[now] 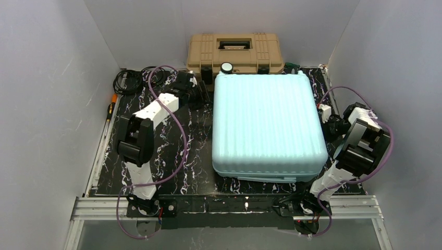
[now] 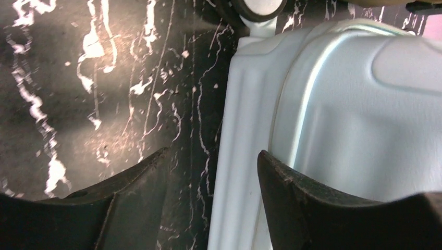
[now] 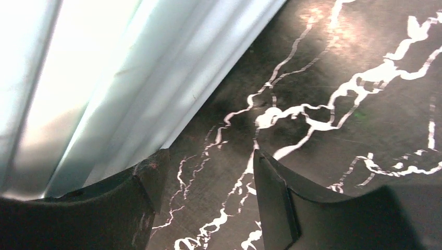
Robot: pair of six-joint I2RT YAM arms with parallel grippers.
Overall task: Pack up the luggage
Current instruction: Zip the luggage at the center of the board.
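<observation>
Suitcase [image 1: 266, 125]: laid flat and shut on the table [image 1: 200, 138], with the toolbox [image 1: 234, 52] just behind it.
Left gripper [image 2: 212, 153]: fingers spread wide, nothing held. The suitcase edge is seen between them.
Right gripper [image 3: 209, 152]: also spread wide and empty, with the suitcase side next to its left finger.

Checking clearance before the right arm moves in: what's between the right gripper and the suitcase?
Only bare black marbled table lies between the right gripper and the suitcase, whose edge passes close by. The right wrist view shows it.
</observation>
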